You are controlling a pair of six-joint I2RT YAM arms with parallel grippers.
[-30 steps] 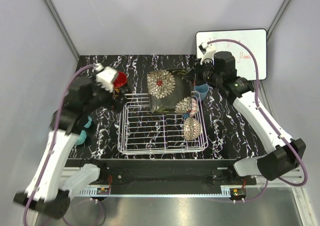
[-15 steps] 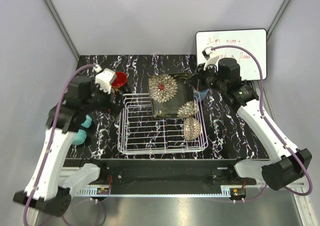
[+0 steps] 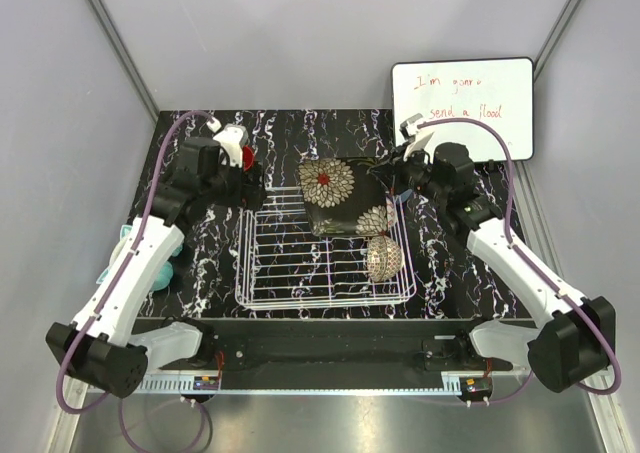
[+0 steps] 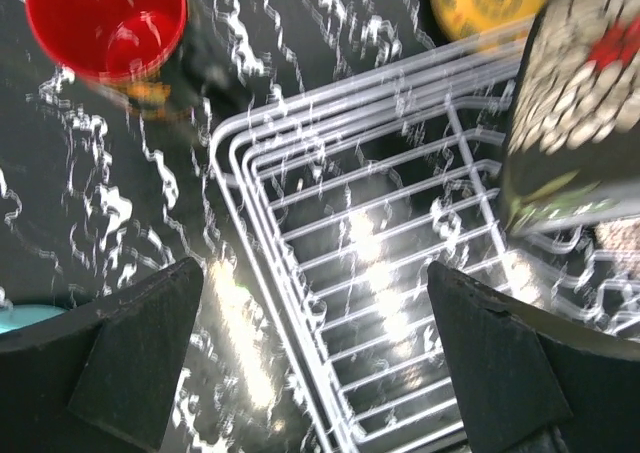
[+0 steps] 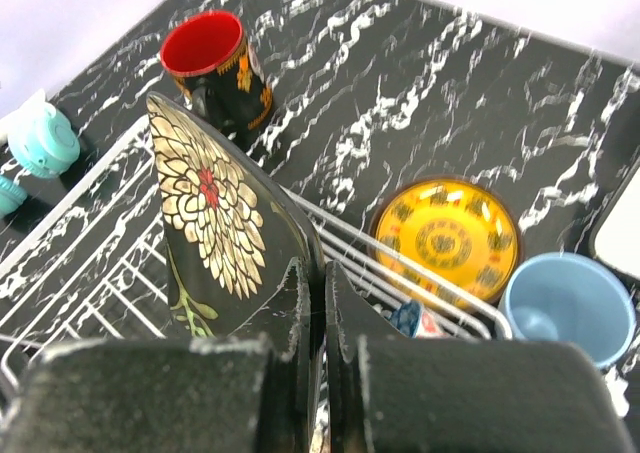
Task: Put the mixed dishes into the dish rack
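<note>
Pinched by its rim in the right gripper (image 5: 312,283), the floral saucer (image 5: 210,213) may twist loose (left gripper (image 4: 315,343) gapes empty).

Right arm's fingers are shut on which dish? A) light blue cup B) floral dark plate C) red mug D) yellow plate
B: in the right wrist view the right fingers pinch the rim of the floral dark plate, holding it tilted on edge over the dish rack.
</note>
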